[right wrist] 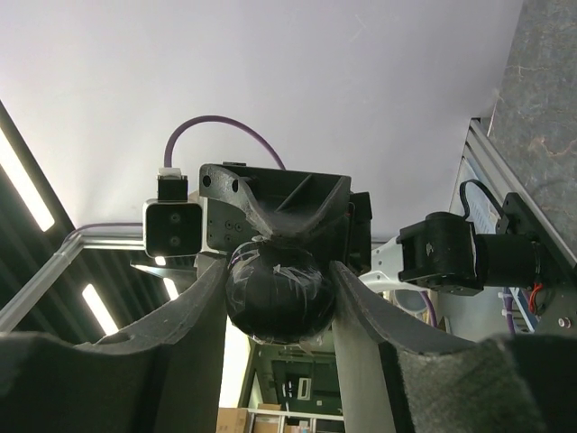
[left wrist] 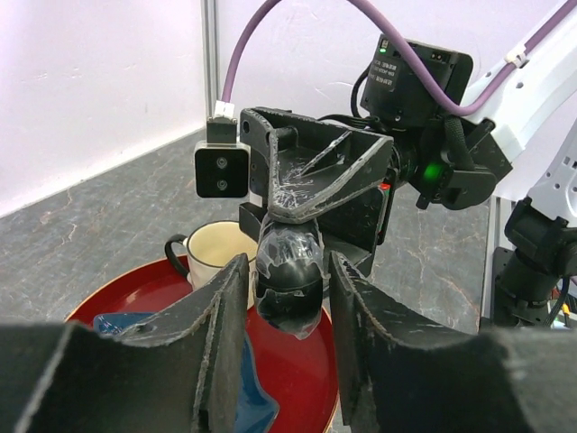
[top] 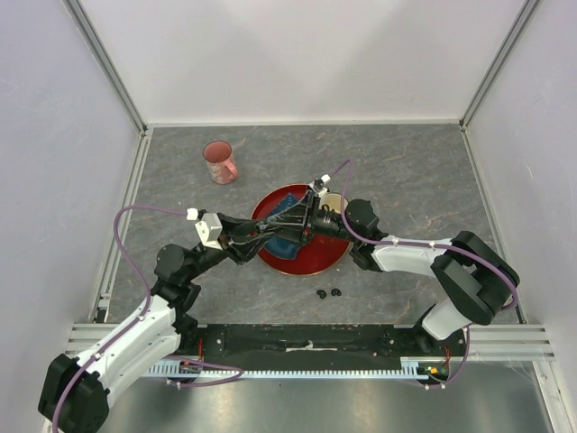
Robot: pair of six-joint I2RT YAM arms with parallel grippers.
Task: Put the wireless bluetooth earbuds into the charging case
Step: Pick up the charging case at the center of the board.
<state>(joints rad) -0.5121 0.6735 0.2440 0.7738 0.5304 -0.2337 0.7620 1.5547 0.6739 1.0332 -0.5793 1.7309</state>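
Both arms, the left arm [top: 135,334] and the right arm [top: 469,271], reach from the six o'clock edge of the grey table [top: 424,171] and meet nose to nose above its middle. Below that meeting point lies one red plate [top: 315,268]. One pink cup [top: 219,162] stands apart at the plate's eleven o'clock. One cream mug [left wrist: 212,253] sits on the plate towards one o'clock, and one blue cloth [left wrist: 255,397] lies across the plate.

One charging case [right wrist: 279,293], a black oval pebble, hangs in the air over the plate between the two arms. The right fingers [right wrist: 203,307] are pressed against both its flanks and clamp it. The left fingers [left wrist: 221,316] bracket it from the opposite end with only slivers of gap, so I cannot tell whether they grip it or merely flank it. Holding it from both ends probably serves to pass it across or to steady it while the lid is worked open.

Two earbuds [top: 321,293], tiny and black, lie side by side on the bare table at the plate's five o'clock, well apart from the case and not yet inserted. No others show.
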